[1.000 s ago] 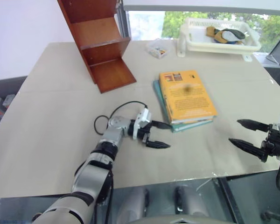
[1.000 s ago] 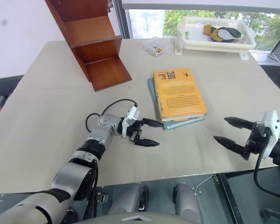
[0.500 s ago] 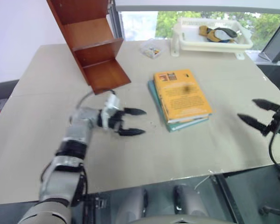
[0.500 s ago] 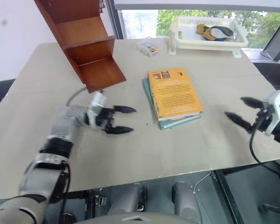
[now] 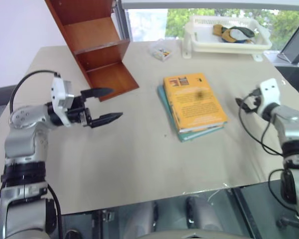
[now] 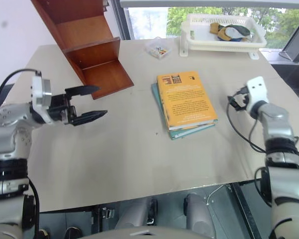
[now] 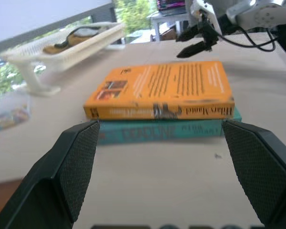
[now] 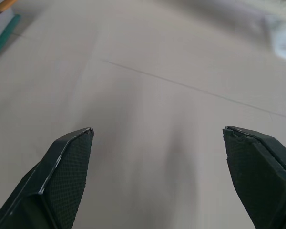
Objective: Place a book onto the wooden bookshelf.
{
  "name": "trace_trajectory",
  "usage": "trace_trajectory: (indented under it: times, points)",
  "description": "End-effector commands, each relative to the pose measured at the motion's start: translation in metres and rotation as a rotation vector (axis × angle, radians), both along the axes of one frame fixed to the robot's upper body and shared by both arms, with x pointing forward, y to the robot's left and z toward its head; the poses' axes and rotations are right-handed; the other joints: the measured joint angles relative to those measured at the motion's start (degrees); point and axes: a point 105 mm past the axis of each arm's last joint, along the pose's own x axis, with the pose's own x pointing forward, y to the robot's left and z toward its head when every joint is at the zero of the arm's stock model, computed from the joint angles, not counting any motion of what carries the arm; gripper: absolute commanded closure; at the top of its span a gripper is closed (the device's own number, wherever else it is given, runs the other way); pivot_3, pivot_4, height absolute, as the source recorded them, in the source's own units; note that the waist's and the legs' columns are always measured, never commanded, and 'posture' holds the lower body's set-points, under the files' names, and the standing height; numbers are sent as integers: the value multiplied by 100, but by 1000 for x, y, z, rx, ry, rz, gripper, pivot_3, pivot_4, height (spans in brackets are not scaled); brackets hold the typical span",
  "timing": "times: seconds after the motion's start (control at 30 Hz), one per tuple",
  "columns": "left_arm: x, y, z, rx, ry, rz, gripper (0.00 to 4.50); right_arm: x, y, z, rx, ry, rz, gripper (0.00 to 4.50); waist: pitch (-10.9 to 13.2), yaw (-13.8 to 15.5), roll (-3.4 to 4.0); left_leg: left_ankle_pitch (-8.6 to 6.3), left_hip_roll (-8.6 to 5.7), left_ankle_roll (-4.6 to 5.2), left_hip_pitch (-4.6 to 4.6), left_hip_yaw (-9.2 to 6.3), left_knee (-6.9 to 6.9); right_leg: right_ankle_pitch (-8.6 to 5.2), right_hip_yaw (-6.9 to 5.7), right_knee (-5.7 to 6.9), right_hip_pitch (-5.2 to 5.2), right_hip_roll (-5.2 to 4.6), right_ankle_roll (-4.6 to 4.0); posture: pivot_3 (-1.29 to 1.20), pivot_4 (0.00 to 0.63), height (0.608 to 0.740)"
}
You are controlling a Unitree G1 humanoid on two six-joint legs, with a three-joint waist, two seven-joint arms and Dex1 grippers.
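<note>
Left eye view: the orange-yellow book point(image 5: 195, 100) lies flat on top of a teal-covered book point(image 5: 199, 133), a bit right of the middle of the frame on the beige bench point(image 5: 139, 159). Its long axis runs from top to bottom of the frame, slightly slanted, with the small cover pictures at the far, upper end. The wooden bookshelf point(image 5: 97, 47) stands at the upper left, well apart from the book. The left gripper point(image 5: 104, 105) hangs at middle left, just in front of the shelf's lowest board, fingers spread wide, nothing in them, pointing toward the book. The right gripper point(image 5: 244, 101) sits at the right edge of the bench, near the book but not touching; can't read its fingers here. A white plastic basket point(image 5: 228, 44) is at the top right.

Left wrist view: the book point(image 7: 162, 90) shows its yellow spine with dark lettering side-on, teal one underneath. The two black fingers point(image 7: 66, 167) frame it from afar, wide apart, touching nothing. The right gripper point(image 7: 196, 40) is beyond the book.

Right wrist view: fingers point(image 8: 62, 171) wide apart, empty, over bare bench.
</note>
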Motion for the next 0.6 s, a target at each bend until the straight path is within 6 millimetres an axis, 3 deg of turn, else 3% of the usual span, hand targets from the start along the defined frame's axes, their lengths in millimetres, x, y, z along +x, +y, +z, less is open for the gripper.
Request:
trace_trajectory:
  times: [0.03,0.27,0.6]
  points:
    - [-8,2,20,-8,-77,24,55,8,15,18,-10,-62,68,47,1,22,1,0,-1,0,0,-1,0,0,-1,0,0,-2,0,0,150,740]
    - [-11,13,18,0,-73,91,55,7,63,20,10,-82,299,47,2,7,4,0,-4,0,2,-5,0,0,-3,3,1,-3,0,0,150,740]
    - [-9,15,14,-36,-65,114,55,-3,95,20,13,-112,467,47,3,-74,6,0,-4,-1,3,-6,0,1,-2,6,0,-2,0,0,150,740]
